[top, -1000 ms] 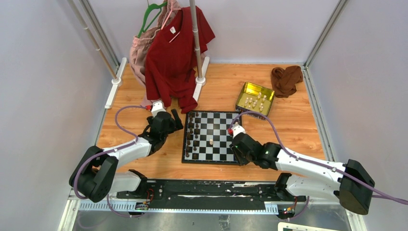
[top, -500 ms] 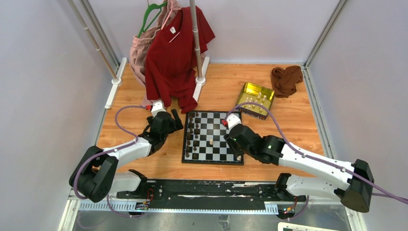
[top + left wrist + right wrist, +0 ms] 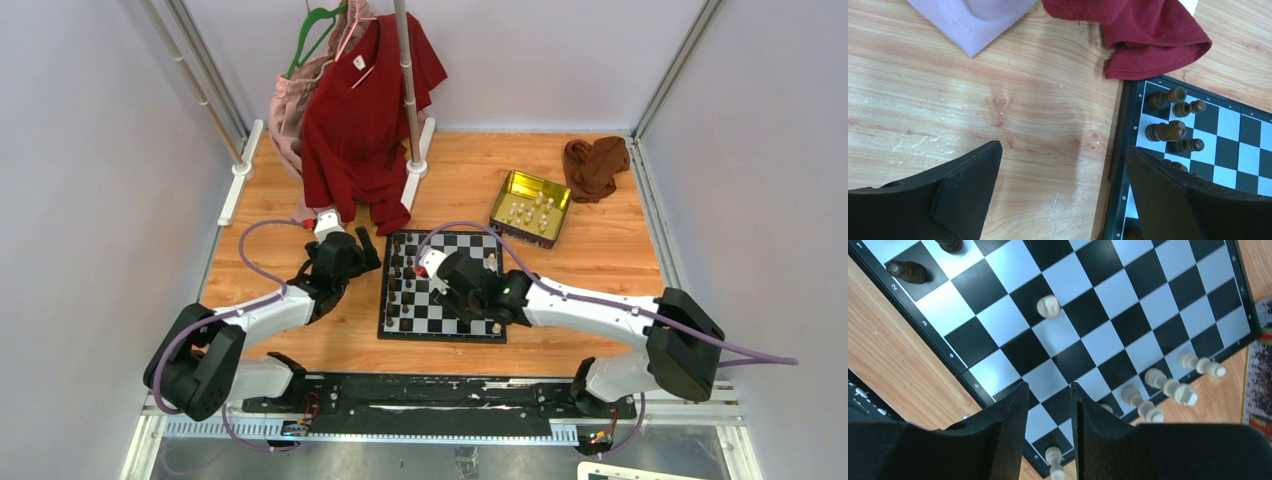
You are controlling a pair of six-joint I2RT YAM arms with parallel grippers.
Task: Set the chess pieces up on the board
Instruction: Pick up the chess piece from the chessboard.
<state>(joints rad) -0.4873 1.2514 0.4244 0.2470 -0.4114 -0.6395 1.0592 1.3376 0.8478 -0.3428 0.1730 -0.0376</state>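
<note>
Right wrist: right end effector (image 3: 1049, 390) open, empty, over the board (image 3: 1128, 290); left end effector (image 3: 1063, 150) wide open beside it.

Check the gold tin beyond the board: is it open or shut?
Open. The top view shows the gold tin with no lid on it and several cream chess pieces visible inside.
</note>
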